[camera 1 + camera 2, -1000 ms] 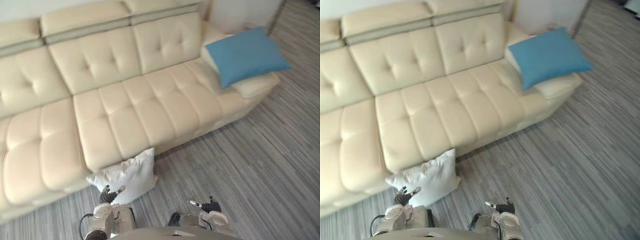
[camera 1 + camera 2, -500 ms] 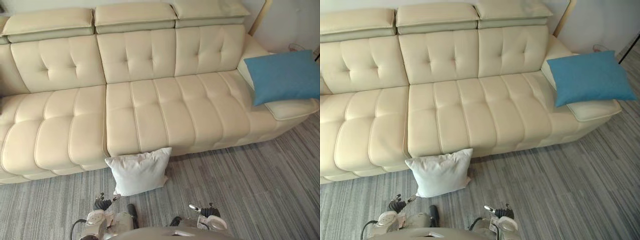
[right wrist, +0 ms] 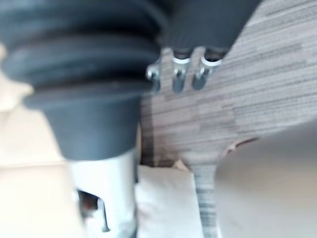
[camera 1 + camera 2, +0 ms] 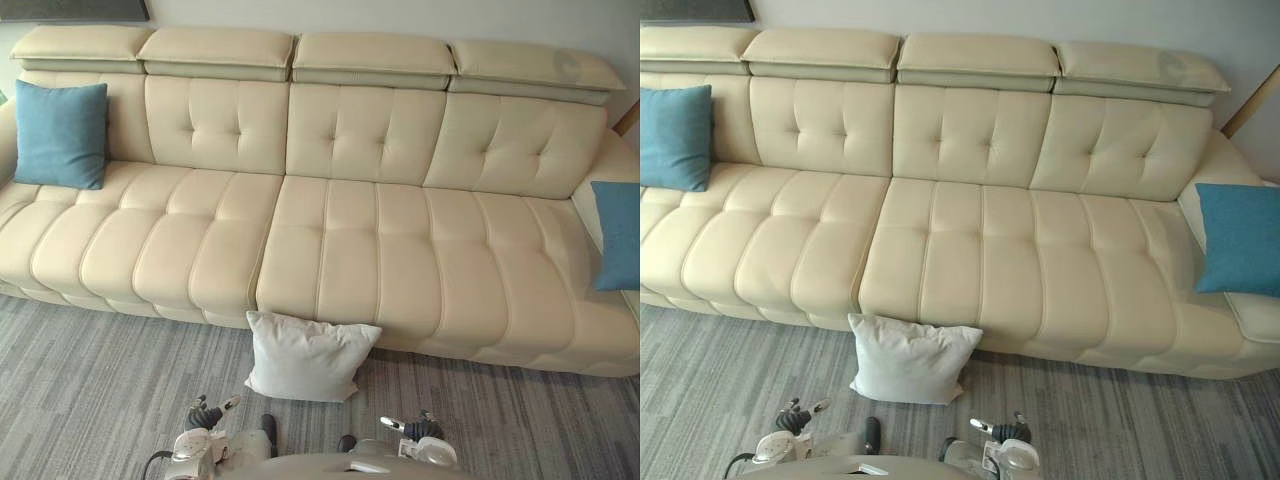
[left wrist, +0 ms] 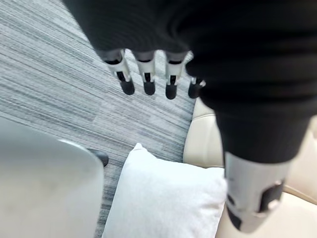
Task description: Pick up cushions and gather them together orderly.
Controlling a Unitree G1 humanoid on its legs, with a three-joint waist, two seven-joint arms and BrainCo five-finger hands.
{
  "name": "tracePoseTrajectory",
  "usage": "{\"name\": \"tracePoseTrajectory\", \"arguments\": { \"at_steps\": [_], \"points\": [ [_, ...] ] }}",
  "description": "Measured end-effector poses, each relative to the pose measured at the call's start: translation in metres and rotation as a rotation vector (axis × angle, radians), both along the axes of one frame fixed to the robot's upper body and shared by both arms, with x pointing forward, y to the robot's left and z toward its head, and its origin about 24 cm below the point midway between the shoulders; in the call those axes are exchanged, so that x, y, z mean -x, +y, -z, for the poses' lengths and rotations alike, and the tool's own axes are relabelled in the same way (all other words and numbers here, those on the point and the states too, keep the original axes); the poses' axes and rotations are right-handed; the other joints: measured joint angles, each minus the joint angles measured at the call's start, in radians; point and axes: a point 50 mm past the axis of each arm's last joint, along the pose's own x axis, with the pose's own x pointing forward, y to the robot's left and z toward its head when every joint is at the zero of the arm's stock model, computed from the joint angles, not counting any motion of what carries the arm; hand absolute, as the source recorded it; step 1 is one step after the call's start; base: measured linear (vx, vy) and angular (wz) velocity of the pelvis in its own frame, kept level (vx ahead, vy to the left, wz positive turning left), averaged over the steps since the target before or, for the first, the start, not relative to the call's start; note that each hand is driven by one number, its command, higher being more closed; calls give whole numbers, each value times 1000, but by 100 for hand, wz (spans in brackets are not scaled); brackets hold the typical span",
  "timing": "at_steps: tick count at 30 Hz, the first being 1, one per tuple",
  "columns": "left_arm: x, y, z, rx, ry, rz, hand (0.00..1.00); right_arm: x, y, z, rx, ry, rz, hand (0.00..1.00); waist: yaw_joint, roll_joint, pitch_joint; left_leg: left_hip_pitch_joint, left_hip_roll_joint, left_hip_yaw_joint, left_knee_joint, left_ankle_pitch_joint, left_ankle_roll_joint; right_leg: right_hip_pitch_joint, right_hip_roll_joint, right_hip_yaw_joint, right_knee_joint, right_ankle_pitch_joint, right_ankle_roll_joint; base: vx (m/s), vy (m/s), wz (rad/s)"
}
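The white square fabric cushion (image 4: pixel 310 357) lies on the grey striped carpet floor (image 4: pixel 90 370) at lower centre, its top edge against the cream tufted leather sofa (image 4: pixel 350 250). It looks light, soft and squashy, so an upper corner or both side edges should give a hold. One blue square cushion (image 4: pixel 60 133) sits upper left, a second blue cushion (image 4: pixel 617 235) at the right edge. There is open carpet in front. The left hand (image 4: pixel 205 413) and right hand (image 4: pixel 420 430) hang at the bottom, fingers (image 5: pixel 147 79) straight and holding nothing.

White cushion (image 5: pixel 163 198) on carpet (image 5: pixel 59 84) beside cream sofa (image 5: pixel 204 144)
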Motion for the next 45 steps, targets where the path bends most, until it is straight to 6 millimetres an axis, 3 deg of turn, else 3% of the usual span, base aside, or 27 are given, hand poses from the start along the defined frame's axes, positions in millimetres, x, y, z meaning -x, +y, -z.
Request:
{"name": "tracePoseTrajectory", "arguments": {
  "at_steps": [7, 11, 13, 15, 17, 23, 25, 29, 32, 33, 38, 41, 42, 45],
  "points": [
    [1, 7, 0, -13, 2, -23, 0, 2, 9, 2, -25, 6, -1, 0, 2, -29, -8, 16, -15, -3, 0, -2, 3, 58, -4, -22, -54, 9, 12, 94, 1, 9],
    [-1, 7, -2, -12, -10, -27, 0, 2, 7, 1, -21, 3, -1, 0, 0, -18, -1, -65, 4, 14, 151, -53, -11, 63, -7, -58, -41, 4, 9, -53, 37, 23],
    [-4, 4, -2, -2, -20, -32, 0, 1, 3, 0, -8, 0, -2, 0, 5, -1, 15, -85, 45, 82, 198, -112, 5, 61, 3, -68, -9, -10, 6, -139, 44, 13],
    [-4, 4, -2, -3, -21, -33, 0, 2, 3, 1, -8, 3, -2, 0, 12, 8, 19, -80, 56, 120, 207, -126, 12, 53, -6, -57, 18, -28, 4, -145, 44, -7],
    [-4, 4, -2, -5, -20, -33, 0, 3, 2, 0, -5, -1, -1, 0, 16, -1, 11, -85, 62, 158, 204, -127, 12, 32, -17, -46, 36, -33, 7, -73, 30, -9],
    [-5, 3, -2, -8, -19, -22, 0, 1, 2, -1, 1, -10, -7, 0, 19, 4, 7, -85, 59, 207, 171, -104, 6, -21, -23, 0, 37, -30, 10, -13, 19, -17],
    [-6, 3, -3, -9, -22, -18, 0, -4, 2, -3, 4, -20, -13, 0, 21, -2, 2, -97, 57, 214, 158, -93, 10, -42, -24, 4, 38, -28, 11, 33, -14, -8],
    [-22, -2, -7, -17, -52, 23, 0, -26, 2, -10, 24, -69, -51, 0, 23, 15, 22, -191, 64, 214, 191, -78, 29, -145, -24, 5, 89, -23, 11, 16, -17, -2],
    [-55, -6, -19, -22, -136, 16, 0, -64, 11, -25, 41, -164, -104, 0, 25, 22, 86, -297, 83, 194, 268, -78, 34, -253, -19, 7, 177, -33, 7, -68, -38, -3],
    [-77, -8, -31, -17, -211, -2, 0, -89, 14, -38, 57, -240, -110, 0, 26, 19, 123, -352, 94, 194, 308, -84, 35, -315, -19, 9, 233, -47, -3, -91, -28, -3],
    [-132, 0, -70, -10, -418, -91, 0, -140, 10, -78, 87, -424, -68, 0, 23, 16, 215, -528, 122, 194, 442, -123, 28, -518, -22, 39, 402, -95, -21, -204, -24, -11],
    [-172, 11, -111, 12, -591, -175, 0, -175, 5, -108, 100, -529, -24, 0, 22, 15, 259, -700, 137, 193, 499, -113, 33, -700, -21, 49, 477, -92, -28, -192, -30, -7],
    [-178, 13, -117, 12, -617, -184, 0, -179, 4, -113, 98, -544, -14, 0, 22, 15, 268, -720, 137, 193, 503, -108, 37, -723, -21, 51, 484, -89, -32, -132, -31, -2],
    [-213, 24, -165, 38, -792, -268, 0, -214, -4, -159, 109, -696, 35, 0, 17, 16, 324, -875, 140, 187, 553, -84, 59, -886, -28, 55, 564, -83, -39, -102, -28, 6]
  ]
}}
